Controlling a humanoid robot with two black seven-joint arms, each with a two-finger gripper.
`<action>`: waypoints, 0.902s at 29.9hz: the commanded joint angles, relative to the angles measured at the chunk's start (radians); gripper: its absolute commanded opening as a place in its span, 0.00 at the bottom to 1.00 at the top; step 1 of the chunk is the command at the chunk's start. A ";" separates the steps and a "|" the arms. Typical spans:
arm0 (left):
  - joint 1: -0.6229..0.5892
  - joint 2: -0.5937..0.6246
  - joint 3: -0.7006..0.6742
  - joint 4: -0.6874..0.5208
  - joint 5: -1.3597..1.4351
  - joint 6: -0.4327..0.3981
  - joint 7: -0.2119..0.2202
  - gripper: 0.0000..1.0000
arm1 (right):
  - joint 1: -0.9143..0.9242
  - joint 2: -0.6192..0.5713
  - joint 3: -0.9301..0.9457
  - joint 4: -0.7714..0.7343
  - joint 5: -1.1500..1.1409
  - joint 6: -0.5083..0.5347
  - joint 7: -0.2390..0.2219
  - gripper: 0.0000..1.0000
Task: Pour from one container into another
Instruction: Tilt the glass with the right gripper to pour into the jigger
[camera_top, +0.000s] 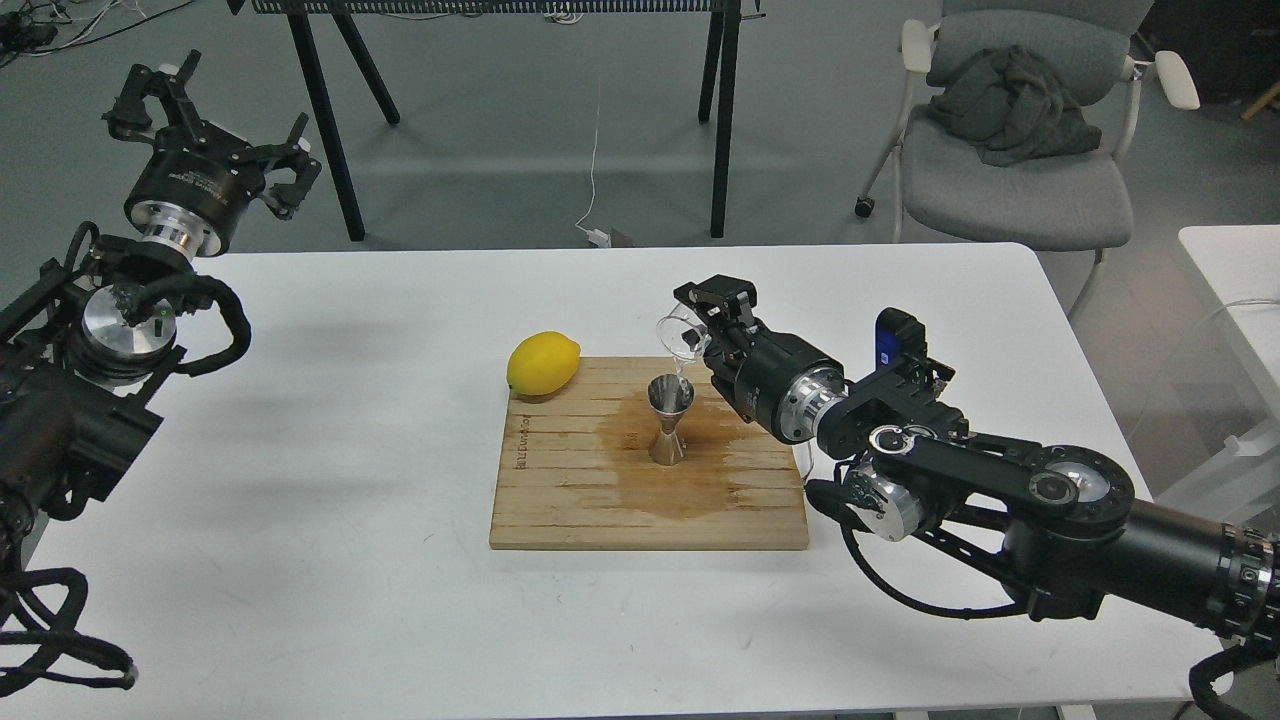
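Observation:
The steel jigger stands upright on the wooden cutting board, inside a wet stain. My right gripper is shut on the clear cup, which is tipped with its mouth facing down-left, just above the jigger's rim. A thin clear stream seems to run from the cup's lip into the jigger's top cone. My left gripper is raised off the table's far left edge, its fingers spread open and holding nothing.
A yellow lemon rests at the board's back left corner. The white table carries the board. Behind the table stand black frame legs and a grey chair with a dark cloth on it.

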 joint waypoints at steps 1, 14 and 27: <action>0.001 -0.001 0.000 0.000 0.000 0.000 0.000 1.00 | 0.009 0.000 -0.004 -0.003 -0.003 -0.002 0.000 0.32; 0.001 -0.001 0.000 0.000 0.000 -0.001 -0.001 1.00 | 0.029 0.006 -0.055 -0.003 -0.036 -0.008 0.009 0.32; 0.001 -0.004 0.000 0.003 0.000 -0.001 -0.008 1.00 | 0.081 0.003 -0.124 -0.007 -0.082 -0.016 0.011 0.32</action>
